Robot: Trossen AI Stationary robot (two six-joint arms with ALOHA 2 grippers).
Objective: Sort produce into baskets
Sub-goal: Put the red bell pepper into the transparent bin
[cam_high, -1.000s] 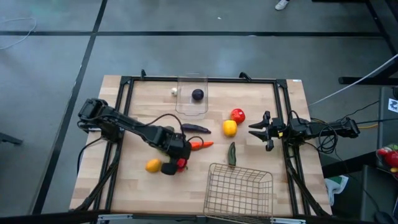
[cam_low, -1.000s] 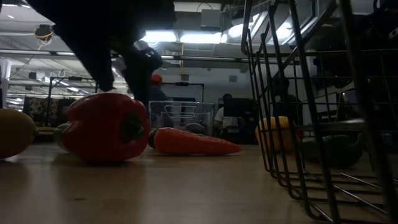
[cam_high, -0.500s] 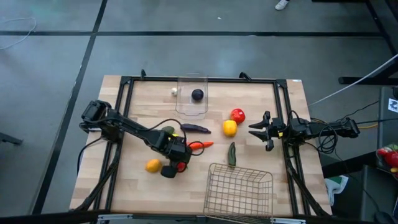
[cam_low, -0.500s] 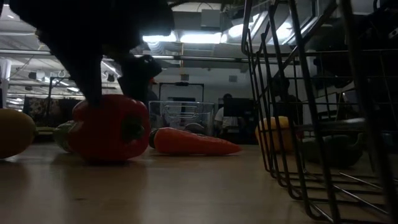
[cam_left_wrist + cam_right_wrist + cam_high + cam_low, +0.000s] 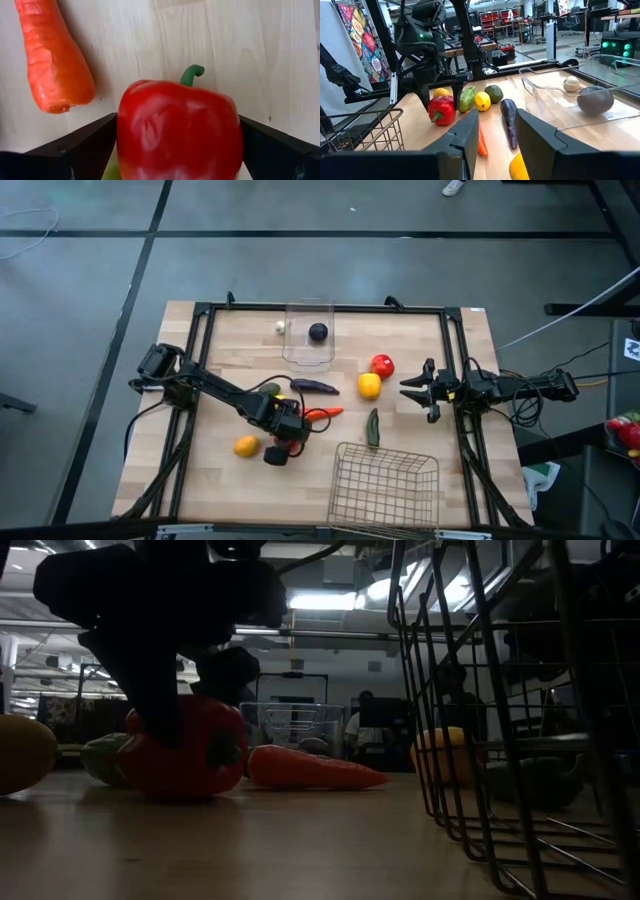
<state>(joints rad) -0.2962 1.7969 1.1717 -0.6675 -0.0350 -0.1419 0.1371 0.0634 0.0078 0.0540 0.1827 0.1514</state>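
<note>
Since the earlier frame your left gripper [image 5: 281, 448] has come down over the red bell pepper [image 5: 179, 131], jaws wide open with one finger on each side of it and nothing gripped yet; the pepper lies on the table [image 5: 410, 405] just beside the carrot [image 5: 52, 57], stem pointing away from the wrist. Your right gripper [image 5: 418, 390], partly open and empty, waits well apart near the table's right edge. From above, the gripper hides most of the pepper, so you cannot tell whether the fingers touch it.
</note>
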